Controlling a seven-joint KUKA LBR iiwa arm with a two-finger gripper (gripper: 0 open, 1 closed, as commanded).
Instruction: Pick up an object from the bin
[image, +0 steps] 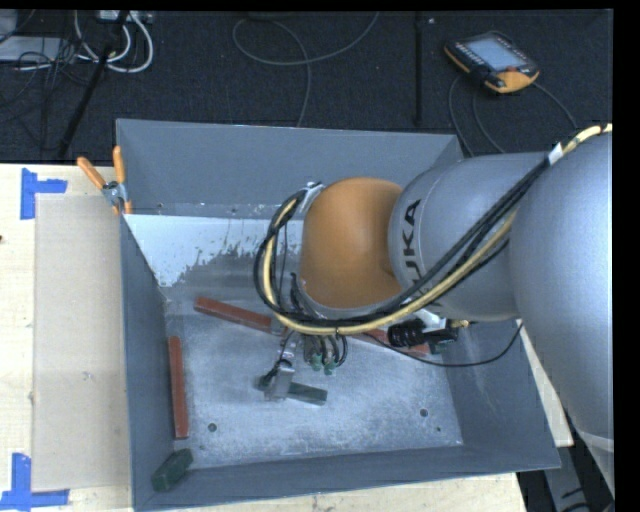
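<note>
- Gripper (276, 382): set low over the bin floor, a little left of the floor's middle. Whether it is released or clenched cannot be told. Nothing is seen held in it.
- Dark green block (310, 395): small and flat, lying on the floor just beside the gripper tip, on the view's right. It is the nearest thing to the gripper. Whether the two touch cannot be told.
- Step in hand, as a judgement: the reach down to the floor, ahead of any lift. The block is not raised.
- Next move, as a judgement: calls for a firm hold across the block's narrow sides and then a straight rise, since a flat piece on bare metal may slide away.
- Red-brown stick (232, 312): lies aslant at the foot of the far sloped wall, beyond the gripper and apart from it.
- Second red-brown stick (178, 388): lies lengthwise along the left wall, well apart from the gripper.
- Second dark green block (172, 468): sits in the near left corner.
- Bin (300, 150): grey metal with sloped walls. There is open floor to the front and left of the gripper.
- Orange cover (345, 240) and cables (268, 270): parts of the arm, hanging over the right half of the bin, so room is tighter there.
</note>
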